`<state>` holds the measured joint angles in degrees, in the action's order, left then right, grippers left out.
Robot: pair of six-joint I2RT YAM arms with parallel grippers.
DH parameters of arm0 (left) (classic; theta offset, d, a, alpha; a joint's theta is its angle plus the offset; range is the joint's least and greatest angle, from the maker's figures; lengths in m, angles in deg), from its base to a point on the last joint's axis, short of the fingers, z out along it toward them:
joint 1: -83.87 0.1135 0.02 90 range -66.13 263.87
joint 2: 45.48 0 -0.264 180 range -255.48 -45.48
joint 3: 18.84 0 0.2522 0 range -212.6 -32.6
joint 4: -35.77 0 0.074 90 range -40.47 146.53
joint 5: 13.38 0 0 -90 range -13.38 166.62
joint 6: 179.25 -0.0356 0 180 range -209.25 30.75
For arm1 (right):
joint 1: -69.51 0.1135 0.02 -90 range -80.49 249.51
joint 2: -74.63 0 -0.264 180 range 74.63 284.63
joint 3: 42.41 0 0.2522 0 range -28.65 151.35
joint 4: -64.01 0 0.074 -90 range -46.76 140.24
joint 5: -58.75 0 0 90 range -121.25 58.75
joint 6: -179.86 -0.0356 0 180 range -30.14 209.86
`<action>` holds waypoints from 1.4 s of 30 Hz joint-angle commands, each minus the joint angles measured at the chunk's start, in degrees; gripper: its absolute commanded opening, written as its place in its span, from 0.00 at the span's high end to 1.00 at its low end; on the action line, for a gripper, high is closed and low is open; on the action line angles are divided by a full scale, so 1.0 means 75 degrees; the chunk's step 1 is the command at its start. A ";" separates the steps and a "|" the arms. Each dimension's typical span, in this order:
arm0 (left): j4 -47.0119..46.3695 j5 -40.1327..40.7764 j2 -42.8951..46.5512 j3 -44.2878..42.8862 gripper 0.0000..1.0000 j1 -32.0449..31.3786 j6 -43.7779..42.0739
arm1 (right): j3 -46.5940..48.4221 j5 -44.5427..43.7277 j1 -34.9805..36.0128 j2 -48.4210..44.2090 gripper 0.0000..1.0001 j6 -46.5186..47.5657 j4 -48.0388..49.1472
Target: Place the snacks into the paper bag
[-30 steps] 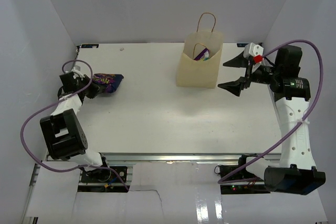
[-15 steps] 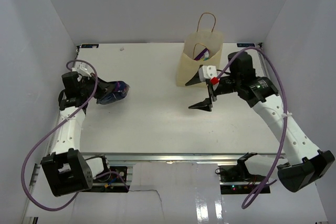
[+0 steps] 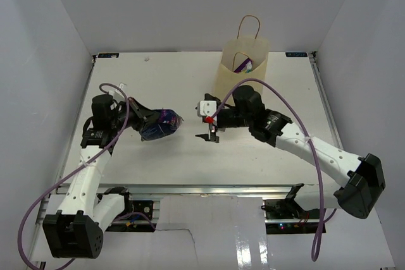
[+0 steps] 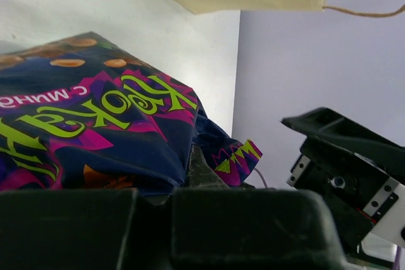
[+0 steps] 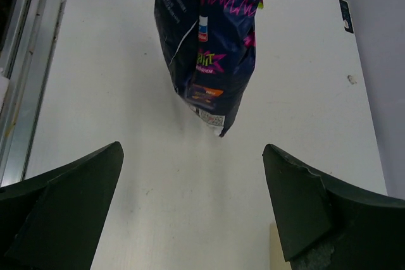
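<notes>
The left end effector [image 3: 140, 121] is clamping a dark blue-purple snack bag [image 3: 161, 124], which is hanging directly ahead of the right end effector [image 3: 209, 129], itself gaping wide and empty.

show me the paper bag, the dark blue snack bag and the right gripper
paper bag [image 3: 233, 80], top view, front face
dark blue snack bag [image 3: 158, 124], top view, its middle
right gripper [image 5: 192, 148], right wrist view, midway between its fingertips
</notes>
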<state>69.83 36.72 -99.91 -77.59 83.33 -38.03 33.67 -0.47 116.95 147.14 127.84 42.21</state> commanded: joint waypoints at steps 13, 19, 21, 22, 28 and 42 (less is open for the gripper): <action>-0.0421 -0.0270 0.0672 -0.0141 1.00 -0.0959 0.1057 | 0.0033 -0.0589 0.0647 0.1276 0.05 -0.1055 0.2231; -0.0432 -0.0200 0.0719 -0.0142 1.00 -0.1206 0.1198 | 0.0397 -0.0542 0.0717 0.1828 0.04 -0.1068 0.2231; -0.0432 -0.0199 0.0731 -0.0153 1.00 -0.1276 0.1244 | 0.0432 -0.0600 0.0752 0.2003 0.04 -0.1033 0.2266; -0.0421 -0.0200 0.0742 -0.0153 1.00 -0.1288 0.1291 | 0.0455 -0.0636 0.0753 0.2050 0.04 -0.1021 0.2290; -0.0432 -0.0235 0.0801 -0.0200 1.00 -0.1417 0.1432 | 0.0549 -0.0543 0.0776 0.2285 0.11 -0.1021 0.2337; -0.0433 -0.0270 0.0836 -0.0270 0.90 -0.1487 0.1561 | 0.0538 -0.0038 0.0776 0.2203 0.76 -0.0962 0.1974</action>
<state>71.79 36.69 -96.41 -77.11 72.38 -27.10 35.36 -2.83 122.53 164.23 120.34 56.29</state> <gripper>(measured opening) 0.088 0.300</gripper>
